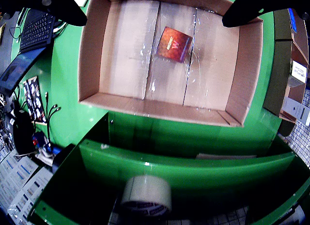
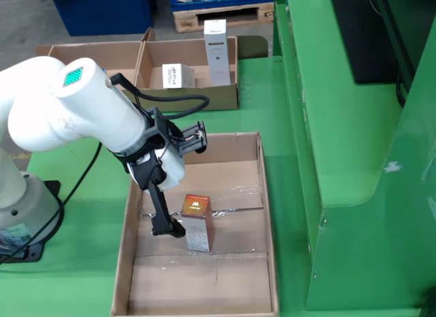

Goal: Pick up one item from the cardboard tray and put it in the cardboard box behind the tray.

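The white myCobot arm is seen in the fixed view reaching down into a shallow brown cardboard tray. Its black gripper hangs just left of a small upright carton with an orange-red top; only one finger is clearly made out there, and contact cannot be judged. In the wrist view two dark finger shapes are cut off at the top corners, set wide apart and holding nothing. The orange-red carton top is seen between them on the taped, creased tray floor. Behind the tray a brown cardboard box holds two white cartons. A blurred tape roll lies on a green shelf.
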`<state>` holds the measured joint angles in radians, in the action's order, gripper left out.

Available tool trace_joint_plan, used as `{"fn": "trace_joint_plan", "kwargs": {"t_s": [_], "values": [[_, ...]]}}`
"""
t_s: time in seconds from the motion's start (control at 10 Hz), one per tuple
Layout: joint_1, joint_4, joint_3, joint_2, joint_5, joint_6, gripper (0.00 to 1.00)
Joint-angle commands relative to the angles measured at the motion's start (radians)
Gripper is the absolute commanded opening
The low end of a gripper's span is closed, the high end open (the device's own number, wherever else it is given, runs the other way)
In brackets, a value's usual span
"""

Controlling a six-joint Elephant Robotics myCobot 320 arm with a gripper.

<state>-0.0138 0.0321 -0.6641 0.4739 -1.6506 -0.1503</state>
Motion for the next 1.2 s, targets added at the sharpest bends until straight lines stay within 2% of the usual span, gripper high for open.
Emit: {"fn": "trace_joint_plan", "kwargs": {"t_s": [0.0, 0.2, 0.6, 1.1], "values": [[0.010, -0.010, 0.013, -0.038, 0.003, 0.011, 1.00], [0.015, -0.014, 0.000, -0.045, 0.009, 0.016, 1.00], [0.028, -0.123, -0.176, -0.100, 0.026, 0.029, 1.00], [0.020, -0.160, -0.245, -0.091, 0.020, 0.019, 1.00]]}}
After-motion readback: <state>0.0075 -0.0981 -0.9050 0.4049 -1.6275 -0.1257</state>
